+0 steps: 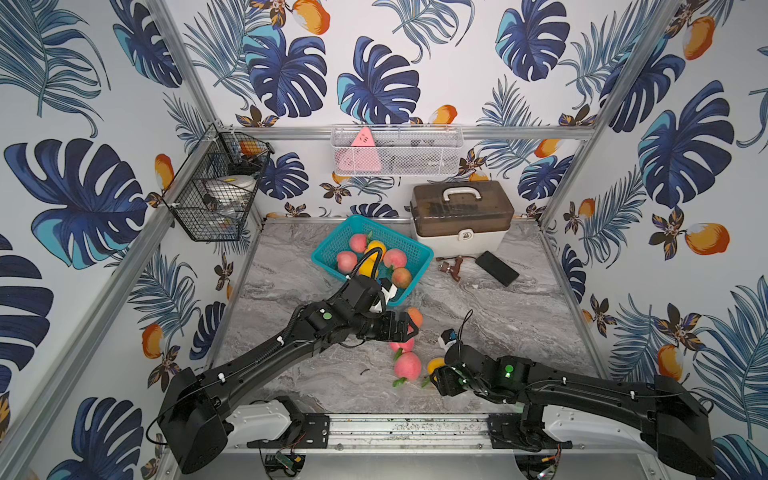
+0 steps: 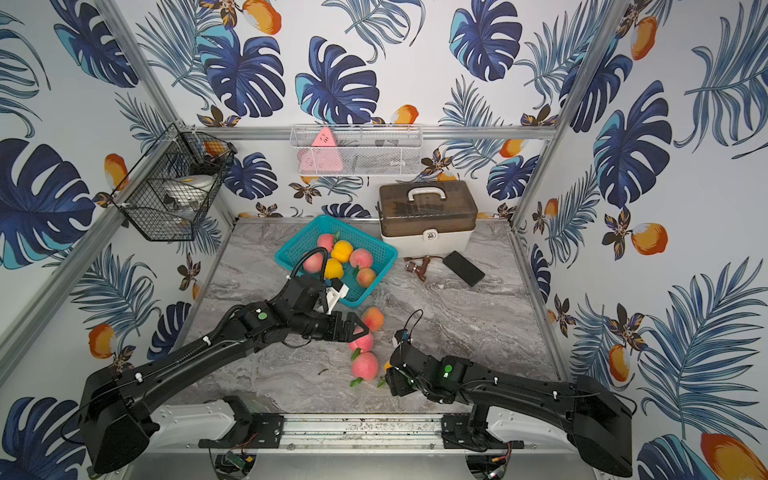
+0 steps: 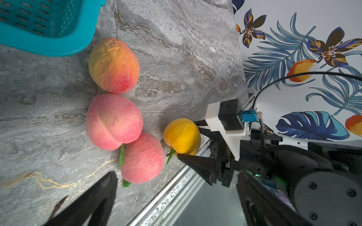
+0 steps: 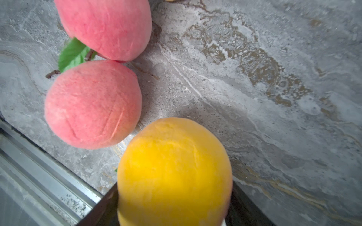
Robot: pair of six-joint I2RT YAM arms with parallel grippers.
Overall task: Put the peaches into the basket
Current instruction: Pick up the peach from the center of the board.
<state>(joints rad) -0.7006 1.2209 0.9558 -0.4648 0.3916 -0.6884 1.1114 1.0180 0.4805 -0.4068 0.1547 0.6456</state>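
Note:
The teal basket (image 1: 395, 233) (image 2: 365, 232) (image 3: 49, 39) stands at the back middle with several peaches in it, pink (image 1: 395, 257) and yellow (image 2: 341, 250). An orange-red peach (image 1: 415, 316) (image 3: 113, 65) lies just in front of the basket. Nearer the front lie two pink peaches (image 1: 407, 365) (image 3: 113, 121) (image 4: 93, 103) touching each other. My left gripper (image 1: 409, 328) (image 2: 360, 328) (image 3: 177, 174) hovers open over them, holding nothing. My right gripper (image 1: 436, 376) (image 4: 174, 195) is shut on a yellow peach (image 1: 435, 365) (image 3: 182, 136) (image 4: 174, 170) near the front edge.
A white box with a brown lid (image 1: 461, 216) stands right of the basket. A black slab (image 1: 496, 268) and a brown tool (image 1: 453, 264) lie in front of it. A black wire rack (image 1: 216, 187) and a white mesh tray (image 1: 397, 149) hang on the walls. A metal rail (image 1: 407, 428) bounds the front.

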